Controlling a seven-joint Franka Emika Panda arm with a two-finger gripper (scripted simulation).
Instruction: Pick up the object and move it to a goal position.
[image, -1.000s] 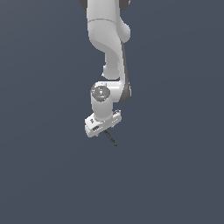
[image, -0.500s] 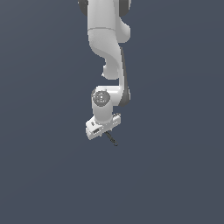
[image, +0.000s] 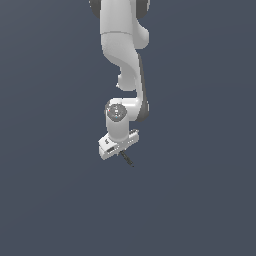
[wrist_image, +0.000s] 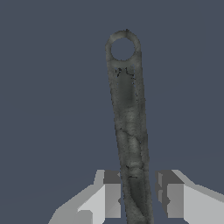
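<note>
— Pincer (wrist_image: 139, 197) first: is it gripping anything?

— Hard to say. Its fingers (wrist_image: 112, 194) flank the object (wrist_image: 127, 127), one pad close, the other with a gap; I cannot tell.

— Where's the object?

— Poking out below the pincer, toward the exterior view's right, looped end outermost.

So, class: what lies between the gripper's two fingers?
In the wrist view, the rod runs between the gripper's fingers; a narrow gap shows beside one finger.

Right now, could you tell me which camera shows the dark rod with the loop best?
The wrist view: the rod fills the frame, loop clear, lying between the hand's fingers. The exterior view shows only a tiny dark sliver under the hand.
</note>
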